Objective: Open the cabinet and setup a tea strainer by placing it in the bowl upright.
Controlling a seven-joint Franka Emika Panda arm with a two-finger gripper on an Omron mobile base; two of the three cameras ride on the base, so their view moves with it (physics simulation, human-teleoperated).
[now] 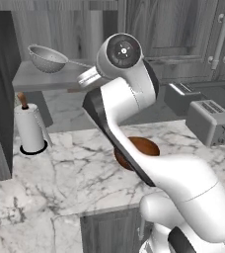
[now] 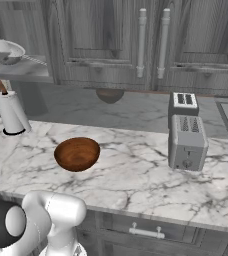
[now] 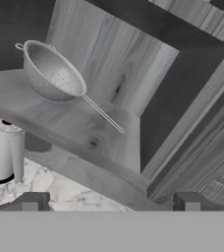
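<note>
The cabinet (image 3: 109, 69) is open. The tea strainer (image 3: 52, 74) sits upright on its shelf (image 3: 79, 133), in the upper left of the hand view, with its thin handle sticking out toward the middle. The pincer (image 3: 109, 202) is open wide and holds nothing. It should go up to the strainer slowly, grab the handle or rim, and keep it level. The bowl (image 2: 77, 153) waits on the worktop (image 2: 136, 170), left of middle in the right base view.

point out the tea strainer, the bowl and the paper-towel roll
tea strainer (image 3: 52, 74): hand view, on the mesh of its cup.
bowl (image 2: 77, 152): right base view, on its inner hollow.
paper-towel roll (image 1: 29, 127): left base view, on its white side.
</note>
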